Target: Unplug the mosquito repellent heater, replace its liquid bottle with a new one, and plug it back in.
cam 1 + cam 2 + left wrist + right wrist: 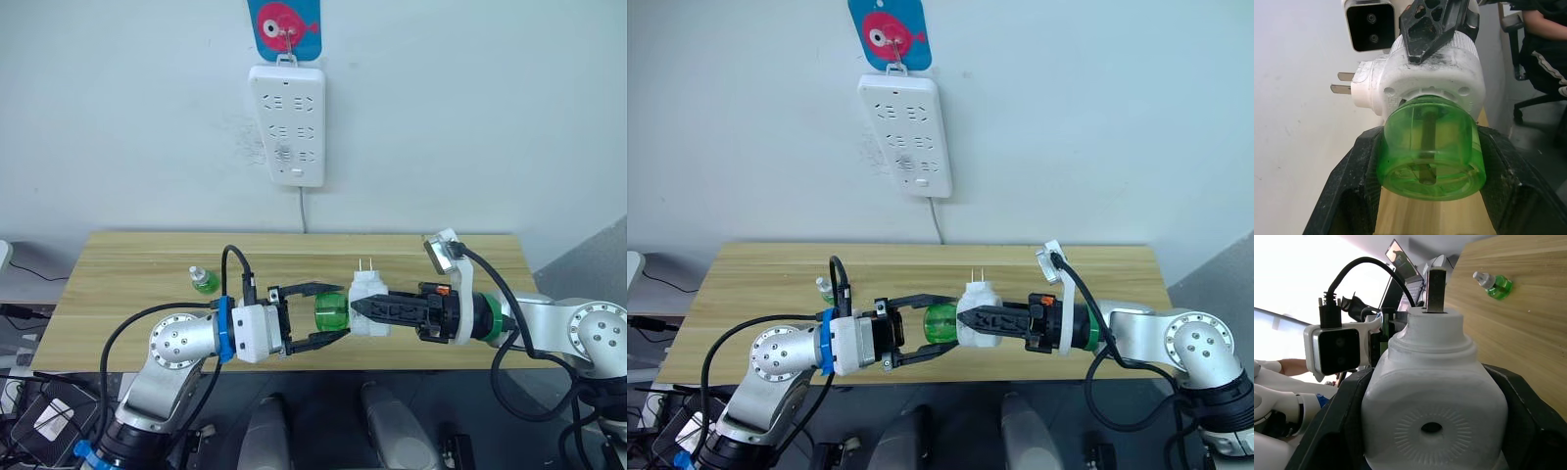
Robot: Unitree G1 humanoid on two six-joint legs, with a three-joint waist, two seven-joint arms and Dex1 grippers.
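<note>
The white mosquito repellent heater (368,293) hangs in the air above the table's front edge, its two prongs pointing toward the wall strip. My right gripper (364,311) is shut on it from the right; in the right wrist view its fingers (1339,416) flank the heater's (1432,396) vent face. A green liquid bottle (331,315) sticks out of the heater toward the left. My left gripper (338,314) is closing on that bottle, with the fingers (1354,191) at both sides of the bottle (1430,152). A second small green bottle (204,281) with a white cap stands on the table (294,253).
A long white power strip (287,122) hangs on the wall under a blue fish hook (284,27), its cord running down behind the table. Cables and a black box lie on the floor at the left (44,416). A seated person (1542,29) is off to the side.
</note>
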